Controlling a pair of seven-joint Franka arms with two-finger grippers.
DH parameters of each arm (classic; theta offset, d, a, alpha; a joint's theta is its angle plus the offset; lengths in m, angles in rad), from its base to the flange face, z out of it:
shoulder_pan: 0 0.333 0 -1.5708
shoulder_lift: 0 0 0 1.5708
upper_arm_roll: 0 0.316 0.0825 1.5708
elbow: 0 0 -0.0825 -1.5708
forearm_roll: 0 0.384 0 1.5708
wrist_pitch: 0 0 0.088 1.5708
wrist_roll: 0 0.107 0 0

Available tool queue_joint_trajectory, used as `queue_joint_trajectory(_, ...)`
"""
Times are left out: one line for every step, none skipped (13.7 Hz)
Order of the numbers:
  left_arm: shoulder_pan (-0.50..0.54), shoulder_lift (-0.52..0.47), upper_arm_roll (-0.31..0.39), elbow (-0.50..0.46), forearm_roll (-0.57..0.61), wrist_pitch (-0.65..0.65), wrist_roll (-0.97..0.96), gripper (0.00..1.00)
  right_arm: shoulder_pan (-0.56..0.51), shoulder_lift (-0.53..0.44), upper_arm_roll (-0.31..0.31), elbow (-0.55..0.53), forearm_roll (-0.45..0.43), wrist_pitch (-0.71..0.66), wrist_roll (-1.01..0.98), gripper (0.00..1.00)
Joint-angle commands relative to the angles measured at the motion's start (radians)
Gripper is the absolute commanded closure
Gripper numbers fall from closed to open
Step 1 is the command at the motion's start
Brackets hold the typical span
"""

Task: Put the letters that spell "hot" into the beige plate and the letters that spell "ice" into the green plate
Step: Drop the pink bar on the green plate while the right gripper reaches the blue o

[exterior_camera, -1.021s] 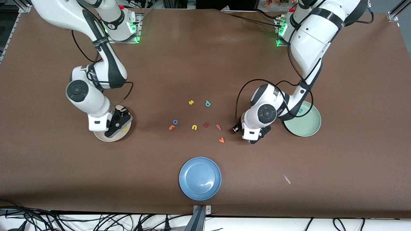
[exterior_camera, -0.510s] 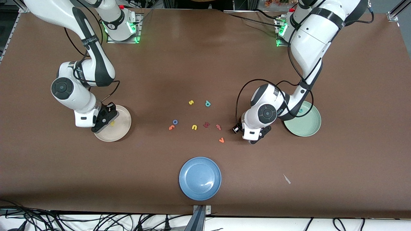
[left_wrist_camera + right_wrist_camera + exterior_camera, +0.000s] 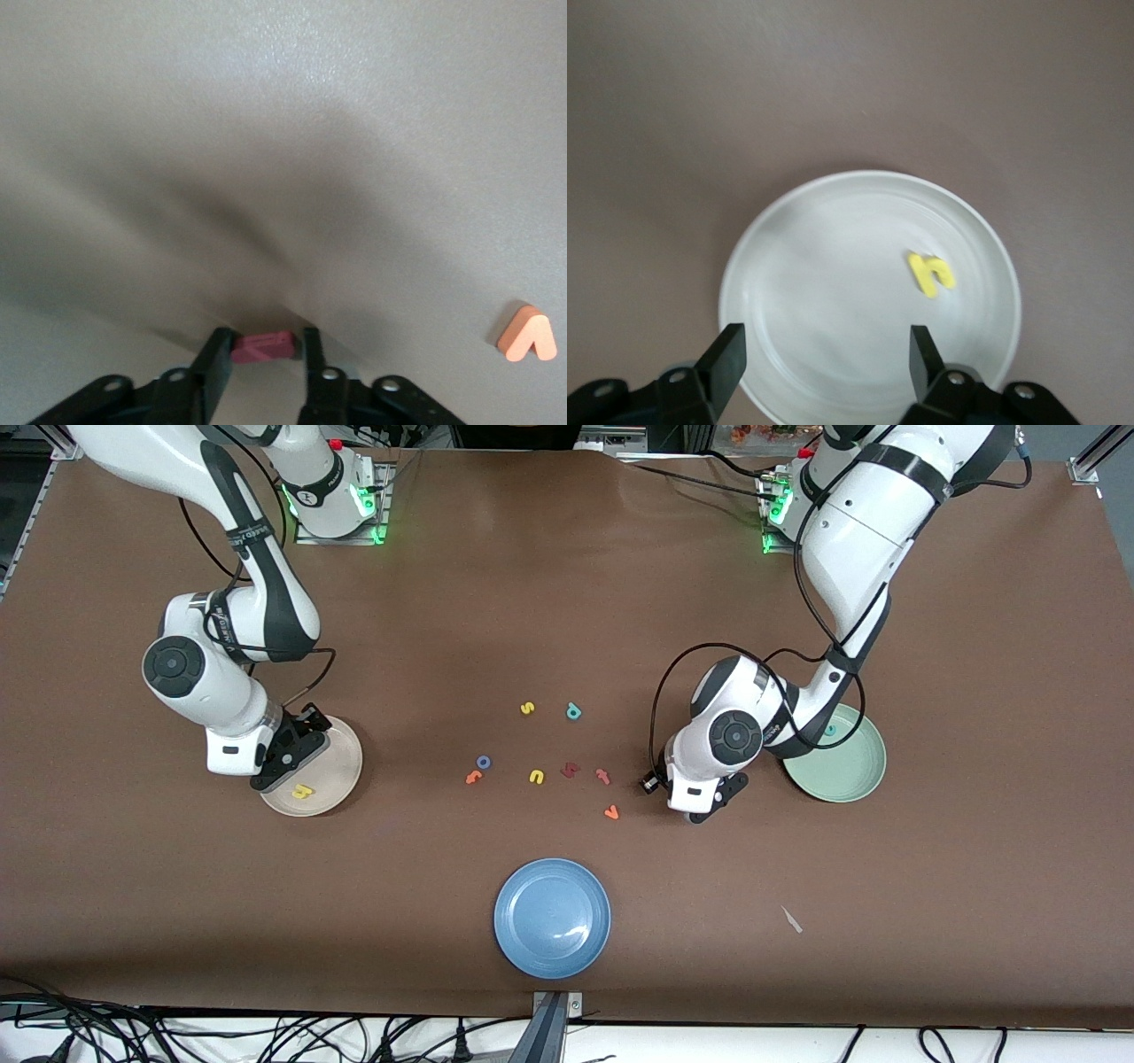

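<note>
the right gripper [image 3: 824, 350] hangs wide open and empty over the beige plate [image 3: 341, 766], where the yellow h [image 3: 302, 790] lies. the left gripper [image 3: 266, 354], low on the surface [image 3: 567, 602], pinches the dark red i [image 3: 262, 347] to lift it.

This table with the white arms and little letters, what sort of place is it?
Probably a robotics lab: two bolted arms over a brown-covered table, cables along its edge, foam letters and plates as test props.

Yellow h [image 3: 931, 273] lay in the plain beige plate [image 3: 788, 292] under the right hand [image 3: 824, 350], black-fingered. Left hand [image 3: 263, 359], also black, pinched a dark red i [image 3: 262, 347]; orange letter [image 3: 527, 334] beside it. Brown counter [image 3: 567, 602], pale green plate [image 3: 850, 775], blue plate [image 3: 552, 917].
</note>
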Motion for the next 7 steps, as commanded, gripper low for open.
queue_joint_trajectory(-0.006,0.017,0.013,-0.004,0.07,0.004,-0.017,0.72,0.086,0.025,0.015,0.029,0.055,0.004,0.147,0.17)
queue_joint_trajectory(-0.006,0.017,0.013,-0.004,0.078,0.004,-0.018,0.73,0.118,0.05,0.017,0.061,0.055,0.004,0.211,0.17)
queue_joint_trajectory(-0.006,0.017,0.013,-0.004,0.079,0.004,-0.016,0.73,0.143,0.076,0.02,0.088,0.055,0.004,0.277,0.17)
queue_joint_trajectory(-0.006,0.017,0.013,-0.004,0.079,0.003,-0.016,0.74,0.17,0.093,0.021,0.112,0.055,0.004,0.328,0.17)
queue_joint_trajectory(-0.003,0.014,0.013,-0.002,0.079,0.0,-0.011,0.74,0.196,0.12,0.02,0.145,0.055,0.004,0.38,0.17)
queue_joint_trajectory(0.004,0.005,0.013,0.002,0.079,-0.008,-0.008,0.74,0.219,0.143,0.021,0.173,0.055,0.004,0.432,0.17)
queue_joint_trajectory(0.016,-0.012,0.011,0.005,0.079,-0.016,0.004,0.74,0.238,0.165,0.031,0.2,0.055,0.004,0.474,0.17)
